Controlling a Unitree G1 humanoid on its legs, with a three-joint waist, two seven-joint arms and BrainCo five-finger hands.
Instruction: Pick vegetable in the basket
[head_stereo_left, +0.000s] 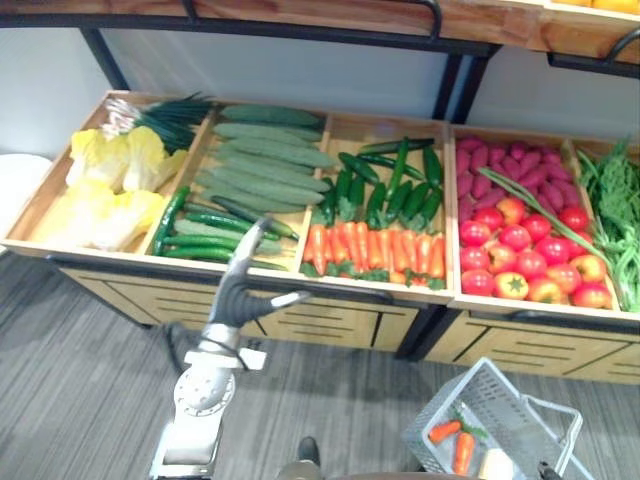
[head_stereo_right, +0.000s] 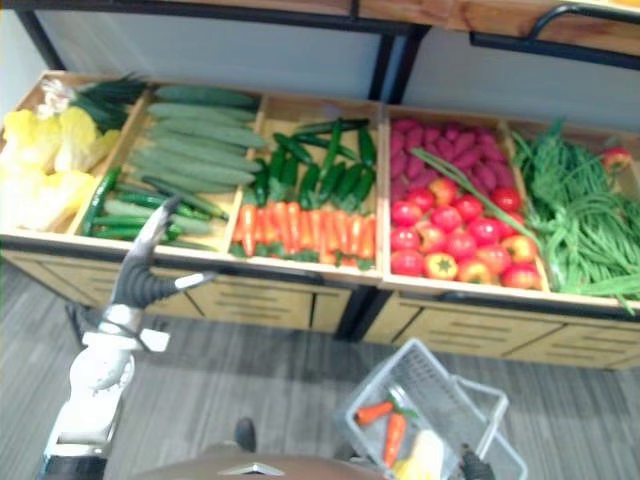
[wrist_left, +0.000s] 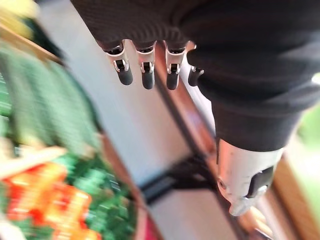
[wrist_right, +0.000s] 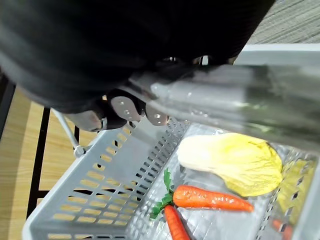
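Note:
My left hand (head_stereo_left: 238, 290) is raised in front of the wooden vegetable stand (head_stereo_left: 330, 285), open, its straight fingers (wrist_left: 147, 70) holding nothing. Its fingertips are well short of the stand, in front of the long thin green cucumbers (head_stereo_left: 205, 235). A grey plastic basket (head_stereo_left: 520, 400) hangs low on the right above the floor. My right hand (wrist_right: 125, 107) is shut on its handle (wrist_right: 225, 100). Inside the basket lie two carrots (wrist_right: 210, 198) and a pale yellow cabbage (wrist_right: 235, 162).
The stand holds yellow cabbages (head_stereo_left: 110, 185), long pale cucumbers (head_stereo_left: 265, 160), carrots (head_stereo_left: 375, 250), dark cucumbers (head_stereo_left: 385, 185), tomatoes (head_stereo_left: 525, 260), purple sweet potatoes (head_stereo_left: 510, 160) and green beans (head_stereo_left: 615, 215). A shelf runs above it. Grey floor lies in front.

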